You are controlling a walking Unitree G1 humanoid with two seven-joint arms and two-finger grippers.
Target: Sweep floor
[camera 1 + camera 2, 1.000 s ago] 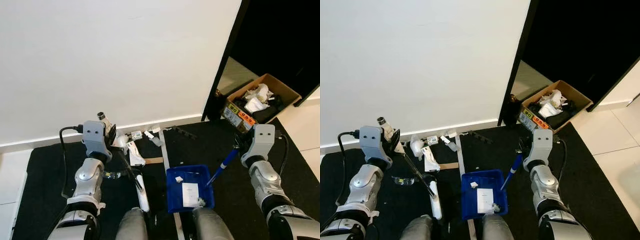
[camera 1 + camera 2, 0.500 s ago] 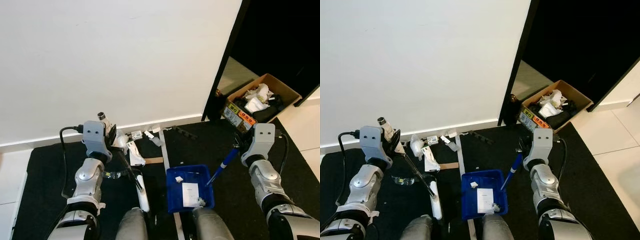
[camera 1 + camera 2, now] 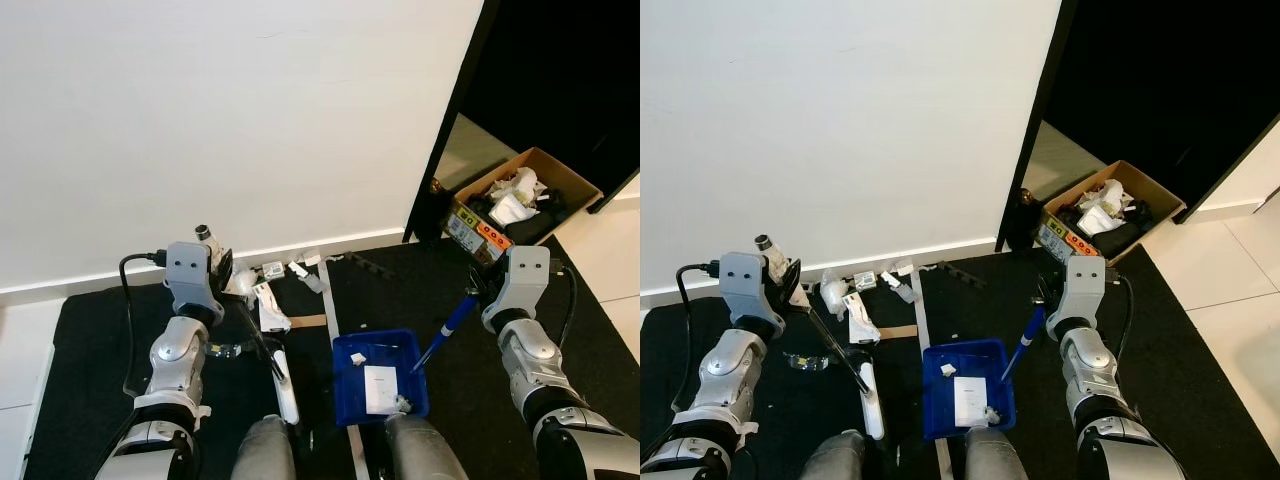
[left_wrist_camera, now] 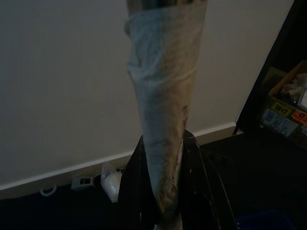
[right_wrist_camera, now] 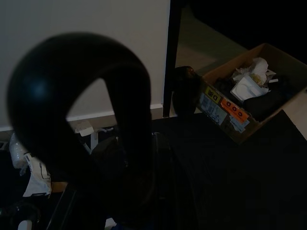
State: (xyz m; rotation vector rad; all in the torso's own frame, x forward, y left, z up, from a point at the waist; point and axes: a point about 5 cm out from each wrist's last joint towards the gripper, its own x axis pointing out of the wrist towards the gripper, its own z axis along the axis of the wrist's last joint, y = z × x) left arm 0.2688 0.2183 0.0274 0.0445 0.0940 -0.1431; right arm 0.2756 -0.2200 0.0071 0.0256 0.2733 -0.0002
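Left gripper (image 3: 232, 290) jaws pinching broom (image 3: 268, 355), right gripper (image 3: 474, 293) jaws pinching dustpan (image 3: 380, 378)

Head stereo down; wrist cameras close, wallward.

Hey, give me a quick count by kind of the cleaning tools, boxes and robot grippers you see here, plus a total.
Blue dustpan: 1
Broom: 1
Cardboard box: 1
Grippers: 2, left gripper and right gripper
Total: 5
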